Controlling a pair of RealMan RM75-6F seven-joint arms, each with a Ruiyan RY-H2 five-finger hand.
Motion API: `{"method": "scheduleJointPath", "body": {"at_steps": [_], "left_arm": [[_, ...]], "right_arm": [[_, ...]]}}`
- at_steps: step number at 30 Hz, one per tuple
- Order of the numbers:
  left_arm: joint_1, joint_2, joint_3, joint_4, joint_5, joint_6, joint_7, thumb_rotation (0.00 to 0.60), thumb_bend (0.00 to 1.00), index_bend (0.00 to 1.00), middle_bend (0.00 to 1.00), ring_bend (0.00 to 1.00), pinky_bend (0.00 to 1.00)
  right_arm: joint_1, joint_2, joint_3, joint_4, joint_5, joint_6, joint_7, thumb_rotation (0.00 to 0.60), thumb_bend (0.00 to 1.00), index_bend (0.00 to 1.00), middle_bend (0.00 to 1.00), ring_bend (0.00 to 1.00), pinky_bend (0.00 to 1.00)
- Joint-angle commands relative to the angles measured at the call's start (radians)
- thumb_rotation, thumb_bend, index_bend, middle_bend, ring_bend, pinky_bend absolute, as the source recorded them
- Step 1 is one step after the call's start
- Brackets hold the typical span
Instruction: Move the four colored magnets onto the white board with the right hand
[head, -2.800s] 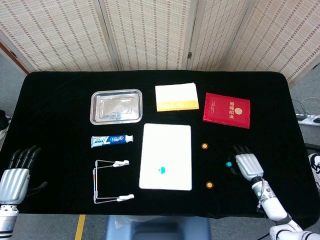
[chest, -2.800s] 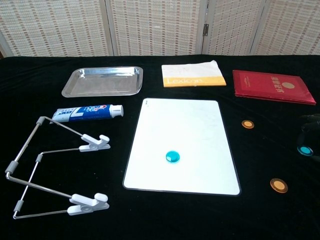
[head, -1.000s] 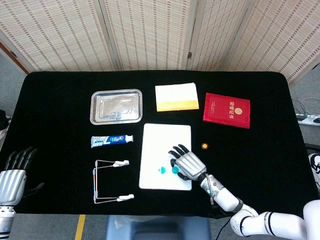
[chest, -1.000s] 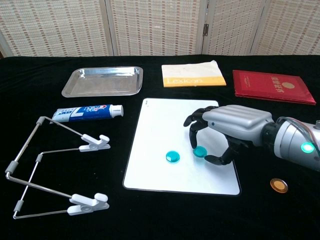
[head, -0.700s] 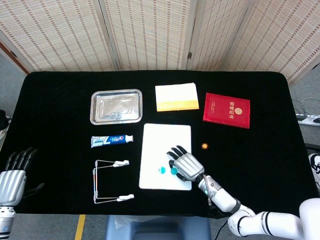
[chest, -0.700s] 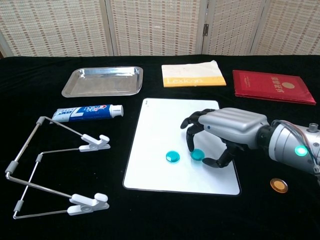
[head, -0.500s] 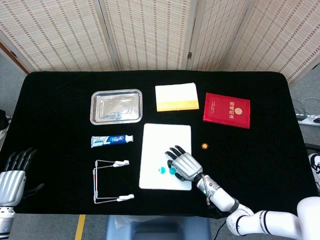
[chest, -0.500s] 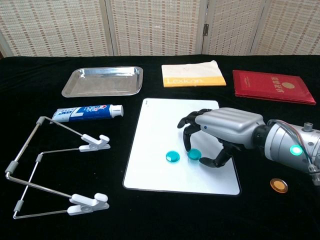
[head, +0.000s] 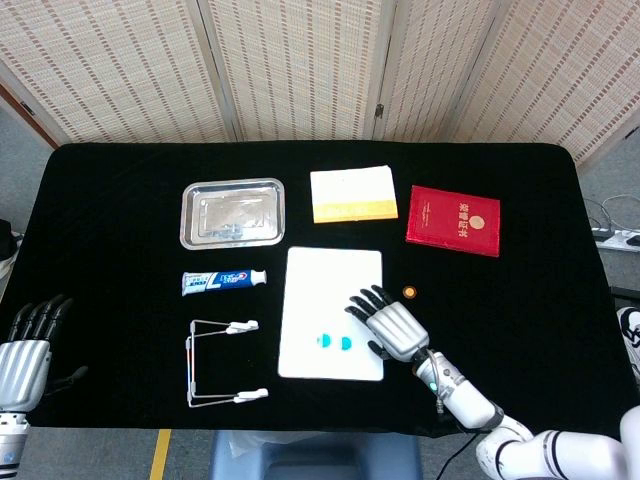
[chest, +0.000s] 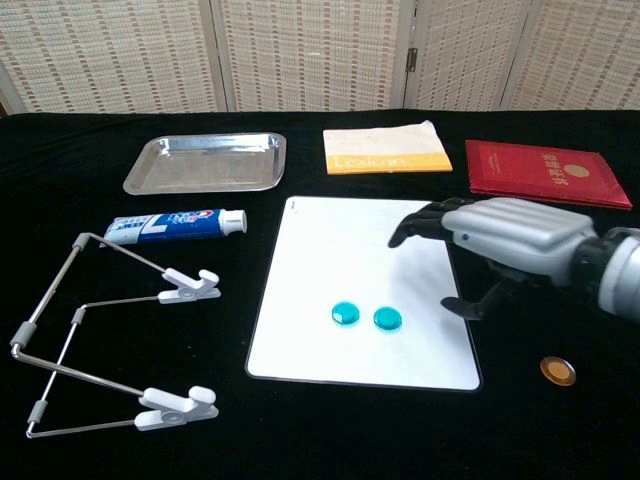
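Two teal magnets (chest: 346, 314) (chest: 387, 319) lie flat on the white board (chest: 330, 240), side by side in its lower half, close together but not touching. Two orange magnets are off the board on the black worktop (head: 120, 200): one (head: 409, 292) sits just right of the board's right edge, seen in the head view, and the other (chest: 557, 371) lies near the board's lower right corner, seen in the chest view.

The right robot hand (chest: 490, 245) hangs over the right side of the board with its fingers (chest: 412, 228) spread and its thumb apart from them, gripping nothing; it is clear of both teal magnets. The left robot hand (head: 26, 355) shows only in the head view, at the front left corner of the worktop, fingers apart and empty.

Left of the board lie a tube of toothpaste (chest: 176, 224) and, nearer the front, a wire hanger with two white clips (chest: 110, 345). Behind these sits a shiny metal tray (chest: 207, 163). Behind the board is a white and yellow booklet (chest: 385, 150), and to its right a red booklet (chest: 545, 173)
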Motion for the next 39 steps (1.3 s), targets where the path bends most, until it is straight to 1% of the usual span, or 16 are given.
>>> {"method": "scheduleJointPath", "body": {"at_steps": [1, 3, 7, 11, 16, 21, 27, 39], "left_arm": [[-0.005, -0.001, -0.001, -0.007, 0.008, -0.001, 0.007, 0.600, 0.15, 0.08, 0.08, 0.11, 0.00], [-0.011, 0.000, -0.002, -0.017, 0.016, -0.002, 0.018, 0.600, 0.15, 0.08, 0.08, 0.11, 0.00], [-0.020, 0.005, -0.005, -0.038, 0.026, -0.003, 0.035, 0.600, 0.15, 0.08, 0.08, 0.11, 0.00], [-0.026, 0.011, -0.007, -0.056, 0.027, -0.008, 0.052, 0.600, 0.15, 0.08, 0.08, 0.11, 0.00], [-0.031, 0.014, -0.006, -0.072, 0.032, -0.012, 0.065, 0.600, 0.15, 0.07, 0.08, 0.11, 0.00], [-0.034, 0.016, -0.004, -0.078, 0.034, -0.015, 0.071, 0.600, 0.15, 0.07, 0.08, 0.11, 0.00], [-0.035, 0.017, -0.004, -0.079, 0.032, -0.015, 0.069, 0.600, 0.15, 0.07, 0.08, 0.11, 0.00], [-0.034, 0.016, -0.003, -0.070, 0.026, -0.014, 0.061, 0.600, 0.15, 0.07, 0.08, 0.11, 0.00]], "right_arm": [[-0.056, 0.069, -0.048, -0.023, -0.057, 0.064, 0.060, 0.600, 0.45, 0.28, 0.14, 0.00, 0.00], [-0.082, 0.099, -0.073, -0.027, -0.088, 0.094, 0.092, 0.600, 0.45, 0.31, 0.14, 0.00, 0.00], [-0.133, 0.138, -0.127, -0.014, -0.154, 0.151, 0.147, 0.600, 0.45, 0.33, 0.15, 0.00, 0.00], [-0.170, 0.152, -0.179, 0.020, -0.213, 0.177, 0.182, 0.600, 0.45, 0.33, 0.15, 0.00, 0.00], [-0.211, 0.142, -0.211, 0.072, -0.258, 0.214, 0.217, 0.600, 0.46, 0.35, 0.15, 0.00, 0.00], [-0.241, 0.118, -0.222, 0.122, -0.271, 0.223, 0.238, 0.600, 0.46, 0.36, 0.15, 0.00, 0.00], [-0.263, 0.091, -0.220, 0.168, -0.284, 0.232, 0.254, 0.600, 0.46, 0.36, 0.15, 0.00, 0.00], [-0.263, 0.057, -0.193, 0.206, -0.292, 0.210, 0.258, 0.600, 0.46, 0.37, 0.15, 0.00, 0.00]]}}
